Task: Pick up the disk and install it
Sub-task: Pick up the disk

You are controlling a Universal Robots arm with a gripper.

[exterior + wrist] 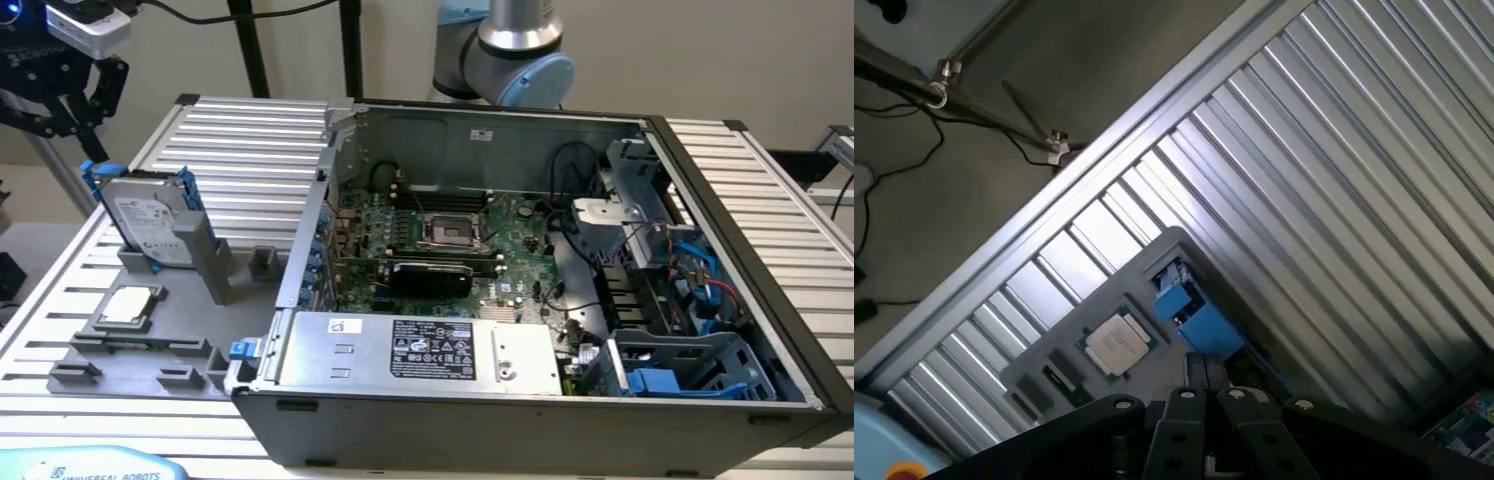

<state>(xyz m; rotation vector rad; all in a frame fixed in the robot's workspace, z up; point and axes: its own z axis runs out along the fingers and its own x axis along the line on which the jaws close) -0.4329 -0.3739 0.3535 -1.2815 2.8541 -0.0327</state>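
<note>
Pincer [1209, 404] hangs in the air above the far corner of the counter [254, 130] on the exterior view's left, holding nothing and touching nothing. It's clenched.

Disk [144, 225] not picked up yet. It stands on edge, leaning a bit, in a slot of the grey parts holder [134, 357], label side facing the exterior camera, w/ its blue carrier frame showing along the top and side edges. It sits below the pincer and close to it. The wrist view looks down on the carrier's blue top edge, w/ the pincer body dark in the foreground.

CPU chip [130, 305] lies flat in a recess of the same holder, near the disk, on the side closer to the exterior camera.

Holder rests on the ribbed aluminium counter, just beside the open PC case [494, 130], on the exterior view's left of it. The case lies on its side w/ the panel off. Inside are the green motherboard [514, 225] w/ an empty CPU socket [447, 232], and the silver power supply [427, 348] w/ a black label along the near wall. A blue-trimmed drive cage [681, 365] sits in the near corner on the exterior view's right.

Robot arm [514, 45] rises behind the case.
</note>
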